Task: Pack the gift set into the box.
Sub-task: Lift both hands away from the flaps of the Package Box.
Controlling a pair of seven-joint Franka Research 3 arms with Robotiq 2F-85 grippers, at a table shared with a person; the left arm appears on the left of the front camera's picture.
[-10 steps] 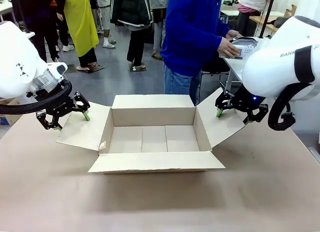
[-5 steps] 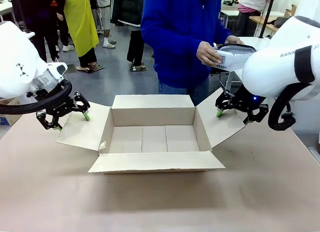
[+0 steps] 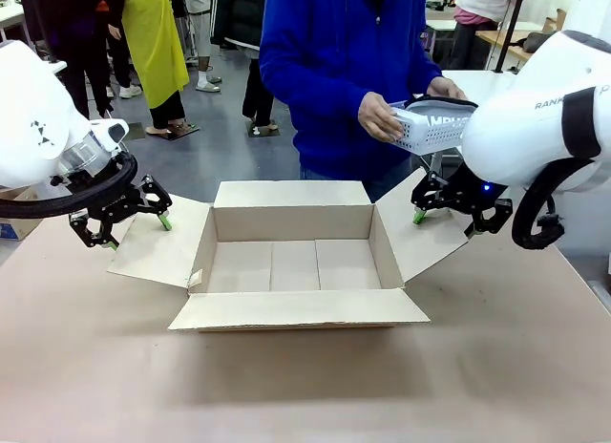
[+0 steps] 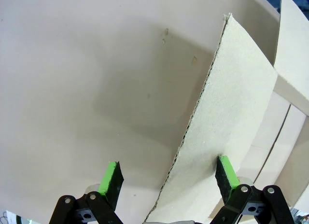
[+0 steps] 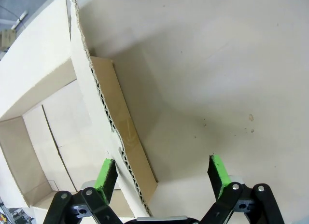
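Currently the white basket is up in the person's hands, above the carton's far right corner and not yet inside. The carton is empty, flaps splayed. Either side of it, the left gripper and right gripper each straddle a side flap, fingers spread and grasping nothing, probably keeping the opening clear.

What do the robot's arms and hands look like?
Both arms are white. The right arm has grey lettering, a black band and a looping black cable; the left arm has a black ring. The left hand and right hand are black with green pads.
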